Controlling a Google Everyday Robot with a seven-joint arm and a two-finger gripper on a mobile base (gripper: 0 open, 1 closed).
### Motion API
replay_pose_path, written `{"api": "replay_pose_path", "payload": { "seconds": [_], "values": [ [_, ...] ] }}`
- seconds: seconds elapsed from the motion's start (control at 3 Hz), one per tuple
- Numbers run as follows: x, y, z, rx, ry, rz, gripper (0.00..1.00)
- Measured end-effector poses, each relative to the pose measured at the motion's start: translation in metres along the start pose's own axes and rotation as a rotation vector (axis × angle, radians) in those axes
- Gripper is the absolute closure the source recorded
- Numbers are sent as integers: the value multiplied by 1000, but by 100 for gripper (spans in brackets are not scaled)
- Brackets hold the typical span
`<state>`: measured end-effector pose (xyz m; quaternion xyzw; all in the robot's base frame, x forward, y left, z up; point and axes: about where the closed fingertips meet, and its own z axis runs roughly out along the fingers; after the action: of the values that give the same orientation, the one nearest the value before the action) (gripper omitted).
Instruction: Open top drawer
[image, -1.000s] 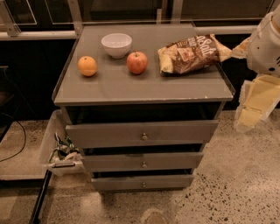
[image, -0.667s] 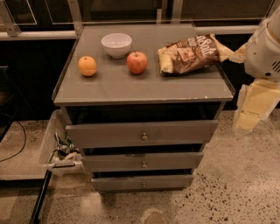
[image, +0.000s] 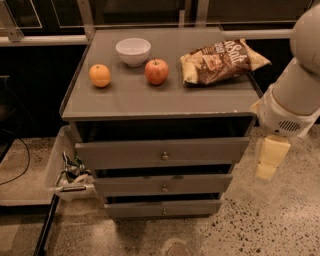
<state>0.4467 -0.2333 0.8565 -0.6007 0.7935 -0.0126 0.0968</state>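
Note:
The top drawer (image: 160, 152) is the widest grey front of three in a grey cabinet, with a small round brass knob (image: 164, 156) at its centre. It stands a little out from the cabinet, with a dark gap above its front. My gripper (image: 266, 170) hangs from the white arm (image: 295, 100) at the cabinet's right side. It is level with the top drawer's right end, apart from the knob and holding nothing I can see.
On the cabinet top (image: 150, 100) lie an orange (image: 100, 75), a white bowl (image: 133, 51), a red apple (image: 157, 71) and a chip bag (image: 222, 61). Two slimmer drawers (image: 162, 186) sit below. A white bin with clutter (image: 70, 172) stands at the cabinet's left.
My arm has come lower and a little to the left, bringing the gripper down beside the cabinet's right front corner. The drawers and the things on top have not moved.

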Motion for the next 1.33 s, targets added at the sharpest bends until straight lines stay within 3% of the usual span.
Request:
{"api": "replay_pose_path", "payload": {
  "seconds": [0.67,1.0,1.33],
  "values": [
    [11,-22,111,-47,-69,-97,0],
    [11,-23,114,-38,-77,-93,0],
    [11,-30,134,2,-137,-113,0]
  ]
}}
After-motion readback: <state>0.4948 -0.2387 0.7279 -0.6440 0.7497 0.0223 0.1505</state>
